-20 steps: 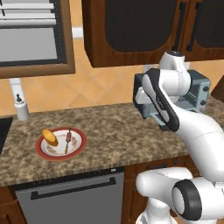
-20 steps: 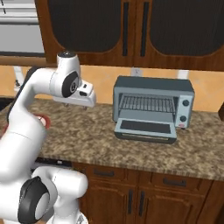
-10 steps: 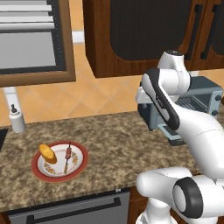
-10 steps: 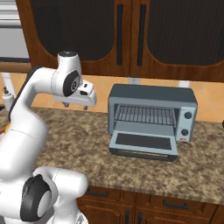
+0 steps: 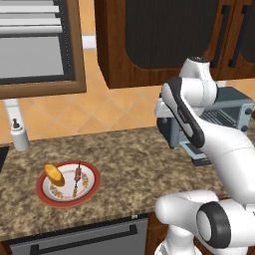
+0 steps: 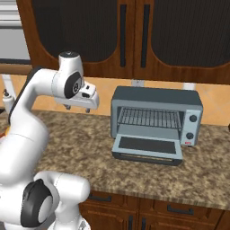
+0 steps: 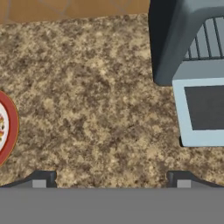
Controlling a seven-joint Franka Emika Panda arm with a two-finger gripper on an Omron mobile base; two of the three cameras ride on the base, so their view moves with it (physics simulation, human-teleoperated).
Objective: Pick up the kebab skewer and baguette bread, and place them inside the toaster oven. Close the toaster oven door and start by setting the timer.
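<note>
While the base stands still, the scene stays put.
The gripper point(image 7: 111, 178), jaws wide and empty, hangs over bare counter point(image 7: 96, 109); kebab skewer point(image 5: 77, 175) and baguette bread point(image 5: 54, 175) wait on the plate point(image 5: 88, 191), the toaster oven door point(image 6: 146, 148) open.

One toaster oven point(image 6: 155, 120) on bench point(image 6: 90, 148), with one toaster oven door point(image 6: 147, 148), one wire rack point(image 6: 148, 117) and two knobs point(image 6: 192, 127) on right panel. One plate point(image 5: 68, 184), red-rimmed, holding one baguette bread point(image 5: 55, 175) and one kebab skewer point(image 5: 77, 177). One white bottle point(image 5: 19, 135) at bench's left end. One robot arm point(image 6: 31, 117), one claw point(image 7: 111, 179) with two fingertips point(image 7: 41, 178). Two dark-panelled cabinet doors point(image 6: 130, 36) above oven in right base view.
</note>
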